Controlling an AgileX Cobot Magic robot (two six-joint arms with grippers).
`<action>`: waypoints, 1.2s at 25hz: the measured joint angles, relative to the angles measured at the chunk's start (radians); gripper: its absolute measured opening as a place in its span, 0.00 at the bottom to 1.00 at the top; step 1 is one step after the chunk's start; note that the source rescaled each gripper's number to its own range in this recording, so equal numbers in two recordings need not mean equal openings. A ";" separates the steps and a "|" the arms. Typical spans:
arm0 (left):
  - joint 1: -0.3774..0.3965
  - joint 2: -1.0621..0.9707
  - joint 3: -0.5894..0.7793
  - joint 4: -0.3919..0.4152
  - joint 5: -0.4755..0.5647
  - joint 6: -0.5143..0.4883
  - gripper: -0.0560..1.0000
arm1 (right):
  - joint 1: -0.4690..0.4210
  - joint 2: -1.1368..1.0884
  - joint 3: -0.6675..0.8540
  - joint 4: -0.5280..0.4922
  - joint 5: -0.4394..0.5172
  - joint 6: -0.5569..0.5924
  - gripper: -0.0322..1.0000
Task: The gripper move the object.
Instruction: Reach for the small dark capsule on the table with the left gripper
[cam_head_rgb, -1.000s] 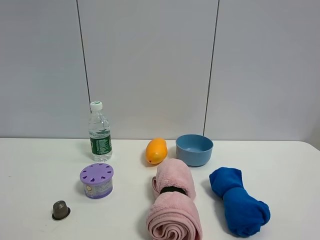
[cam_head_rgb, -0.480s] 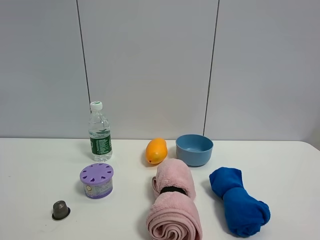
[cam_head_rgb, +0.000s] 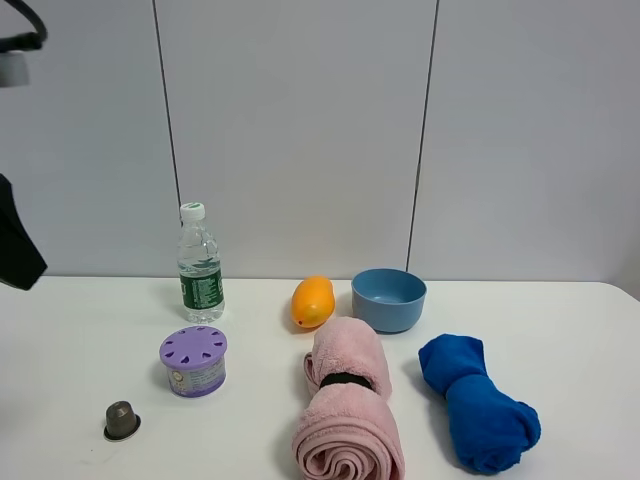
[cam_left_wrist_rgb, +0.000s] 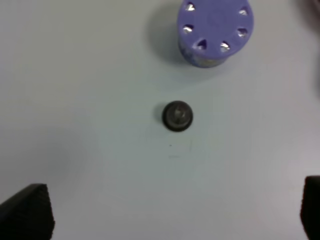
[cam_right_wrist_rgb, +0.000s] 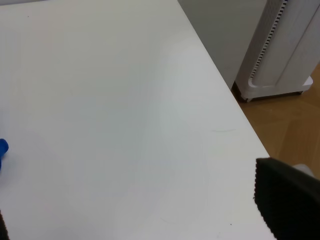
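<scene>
left wrist | left jaws spread, mostly cropped | capsule blurred | right jaws spread

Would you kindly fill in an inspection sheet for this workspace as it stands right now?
Surface: white table, no spills seen.
Job's things: coffee capsule standing on its flared rim at the front left, apart from everything else.
Clutter: purple vented container, water bottle, orange fruit, blue bowl, pink rolled towel, blue cloth.
Grippers: left gripper open above the capsule, holding nothing; right gripper open over bare table near its edge.
Cables: black cable looping at the upper left.
Surroundings: grey panelled wall; white appliance on wooden floor.
</scene>
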 joint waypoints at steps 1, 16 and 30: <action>-0.019 0.024 -0.009 0.000 -0.003 -0.001 1.00 | 0.000 0.000 0.000 0.000 0.000 0.000 1.00; -0.187 0.373 -0.096 0.040 -0.117 0.002 1.00 | 0.000 0.000 0.000 0.000 0.000 0.000 1.00; -0.148 0.566 -0.096 0.120 -0.227 0.003 1.00 | 0.000 0.000 0.000 0.000 0.000 0.000 1.00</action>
